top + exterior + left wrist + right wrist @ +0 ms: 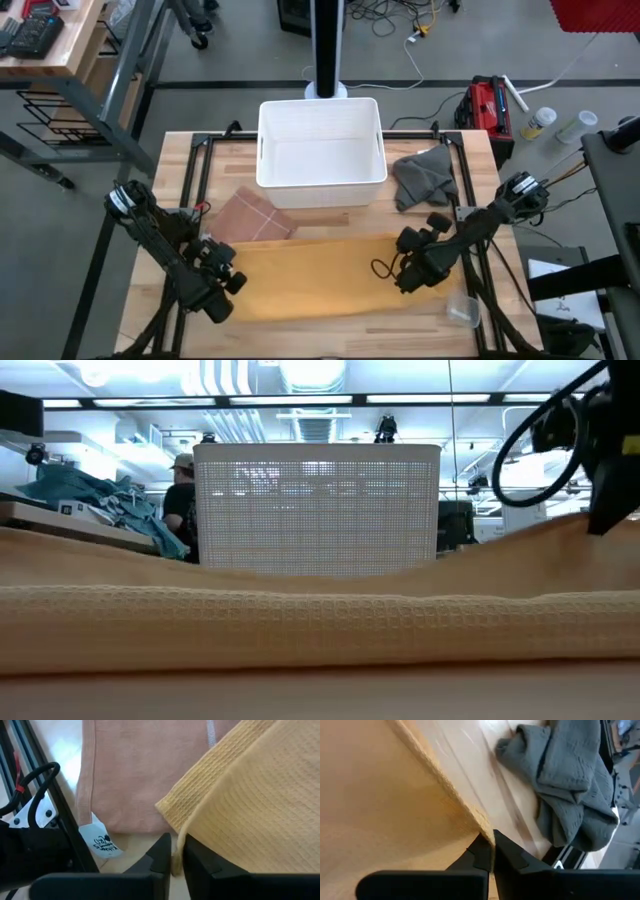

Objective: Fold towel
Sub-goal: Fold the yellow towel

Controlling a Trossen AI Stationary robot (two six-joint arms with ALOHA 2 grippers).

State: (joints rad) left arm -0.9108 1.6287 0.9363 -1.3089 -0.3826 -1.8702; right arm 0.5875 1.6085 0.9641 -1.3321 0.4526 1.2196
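- Currently, the yellow towel (320,278), a waffle-weave cloth, lies spread as a long rectangle across the wooden table (170,180), toward 6 o'clock in the high view.
- Left gripper (228,281) sits at the towel's 9 o'clock end; its dark fingers are pinched on a corner of the ribbed fabric.
- Right gripper (405,272) sits at the towel's 3 o'clock end, fingers clamped on the hemmed edge.
- White plastic bin (321,145), rectangular with perforated walls, stands at 12 o'clock.
- Pink cloth (251,216), flat and smooth, lies at 10 o'clock, just beside the towel.
- Grey cloth (421,176), crumpled, lies at 2 o'clock.
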